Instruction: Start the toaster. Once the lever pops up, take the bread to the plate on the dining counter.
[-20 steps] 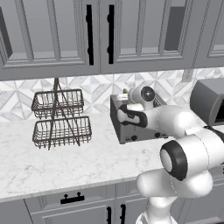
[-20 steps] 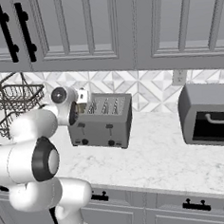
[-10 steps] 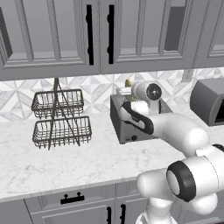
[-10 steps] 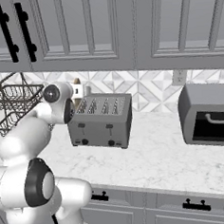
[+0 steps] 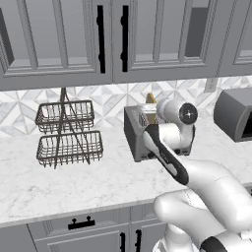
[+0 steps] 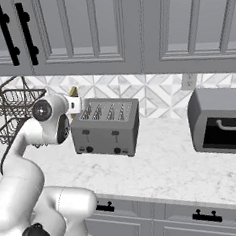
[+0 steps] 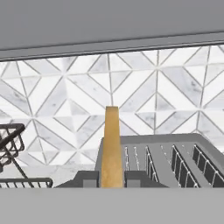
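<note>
Golden-crusted, the small squarish bread slice [image 7: 111,146] is now lifted clear of the boxy grey metal toaster [image 6: 106,127], pinched edge-on by the narrowly parted gripper [image 7: 111,178], so carriage to the plate is judged next.

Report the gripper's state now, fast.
Gripper: closed on the bread, held edge-on above the toaster.

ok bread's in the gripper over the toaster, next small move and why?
Probably lift a little higher before swinging away. In the hand view the gripper is shut on the bread, seen edge-on, with the toaster slots right beside and below it. The slice looks close above the toaster top, so sideways travel now could clip it.
</note>
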You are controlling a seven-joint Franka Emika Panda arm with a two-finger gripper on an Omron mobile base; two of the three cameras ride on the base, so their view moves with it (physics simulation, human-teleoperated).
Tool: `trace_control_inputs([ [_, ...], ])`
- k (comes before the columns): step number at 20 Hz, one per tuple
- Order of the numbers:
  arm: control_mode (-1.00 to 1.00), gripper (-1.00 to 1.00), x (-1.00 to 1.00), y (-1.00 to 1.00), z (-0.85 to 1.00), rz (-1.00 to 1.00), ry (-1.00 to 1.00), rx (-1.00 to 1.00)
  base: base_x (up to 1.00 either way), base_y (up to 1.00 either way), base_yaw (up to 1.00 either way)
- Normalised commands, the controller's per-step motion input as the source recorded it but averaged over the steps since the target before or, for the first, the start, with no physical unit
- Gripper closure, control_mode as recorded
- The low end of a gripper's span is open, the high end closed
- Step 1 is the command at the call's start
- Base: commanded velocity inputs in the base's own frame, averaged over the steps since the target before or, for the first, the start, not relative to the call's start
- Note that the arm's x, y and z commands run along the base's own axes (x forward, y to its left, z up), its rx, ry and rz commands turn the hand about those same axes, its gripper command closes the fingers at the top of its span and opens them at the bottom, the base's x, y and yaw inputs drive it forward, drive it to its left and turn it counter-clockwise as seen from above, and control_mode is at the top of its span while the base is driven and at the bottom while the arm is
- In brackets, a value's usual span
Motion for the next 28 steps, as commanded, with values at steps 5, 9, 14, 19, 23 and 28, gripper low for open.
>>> trace_control_inputs([
  [5, -1.0, 1.0, -0.93, 0.0, 0.51, -0.01, 0.16, 0.07, 0.0, 0.0, 0.0],
  [9, -1.0, 1.0, -0.91, -0.02, 0.28, -0.02, 0.16, 0.01, 0.0, 0.0, 0.0],
  [14, -1.0, 1.0, -0.98, -0.26, 0.0, -0.06, 0.09, -0.01, 0.0, 0.0, 0.0],
  [19, -1.0, 1.0, -0.79, -0.4, -0.11, 0.0, 0.07, 0.0, 0.0, 0.0, 0.0],
  [23, -1.0, 1.0, -0.46, -0.48, -0.04, 0.02, 0.17, 0.0, 0.0, 0.0, 0.0],
  [28, -1.0, 1.0, -0.45, -0.05, -0.04, 0.05, 0.04, -0.01, 0.0, 0.0, 0.0],
])
